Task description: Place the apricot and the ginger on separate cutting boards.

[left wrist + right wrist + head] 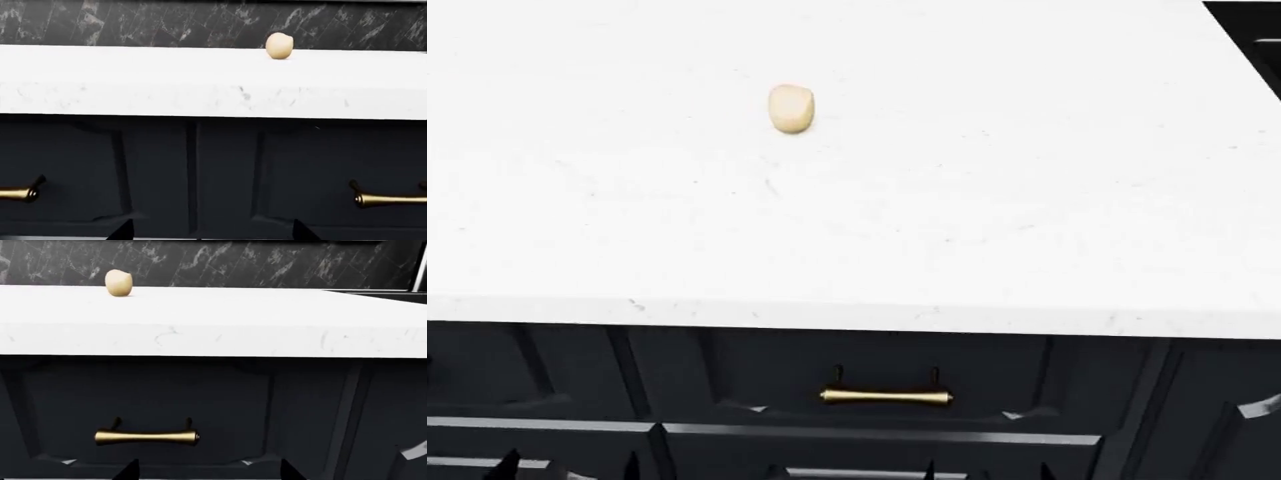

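Nearest the robot, both arms hang low in front of the dark cabinet front, below the table edge, which suits a start posture: nothing is held and no reach has begun. Only dark finger tips (120, 231) poke into the left wrist view and a similar pair (130, 471) into the right wrist view; each pair stands well apart with empty space between, so the fingers look spread on both sides. Brass drawer handles (885, 397) sit on the cabinet panels just above them. Beyond that lies the white marbled table (988, 200), smooth and bare over most of its width. The apricot (790, 108) rests on it just left of centre, alone and touching nothing, closer to the left arm's side, so that arm would likely be the one to fetch it. No ginger and no cutting boards show in any view; they are probably off to a side, and the robot may have to turn or move to find them. Farthest back runs a dark veined stone wall (167, 22).
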